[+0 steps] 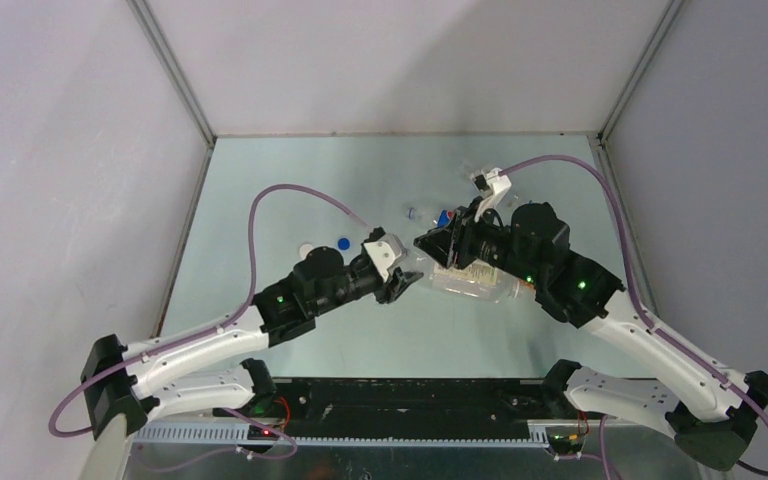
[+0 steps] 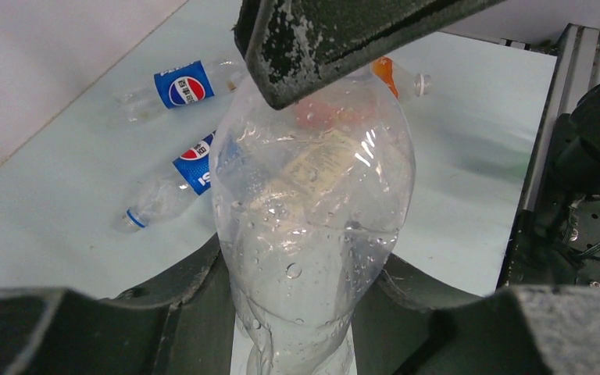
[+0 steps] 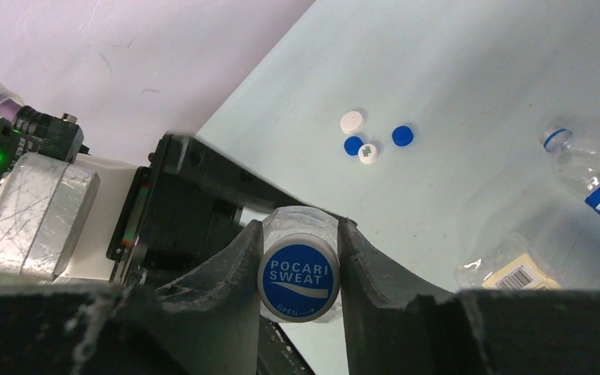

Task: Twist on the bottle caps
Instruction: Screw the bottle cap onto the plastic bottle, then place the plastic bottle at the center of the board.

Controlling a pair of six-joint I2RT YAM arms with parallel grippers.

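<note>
Jaws of the right gripper point(image 3: 300, 262) clenched on the blue cap point(image 3: 298, 281) — left gripper point(image 2: 312, 180) grasping the clear bottle point(image 2: 305, 258) by its body.

Cap sits on that bottle's neck, between the two arms. Judged step: threading the cap down. Recommended — keep the cap in line with the neck, turn without side load, and grip the thin, wet wall firmly without crushing it, since it may twist or slip. Four loose caps point(image 3: 352, 145), two blue and two white, lie clustered farther out; two Pepsi bottles point(image 2: 181, 84) lie on their sides. Counter point(image 3: 453, 70) pale green, enclosed by plain grey walls point(image 1: 70, 150).
</note>
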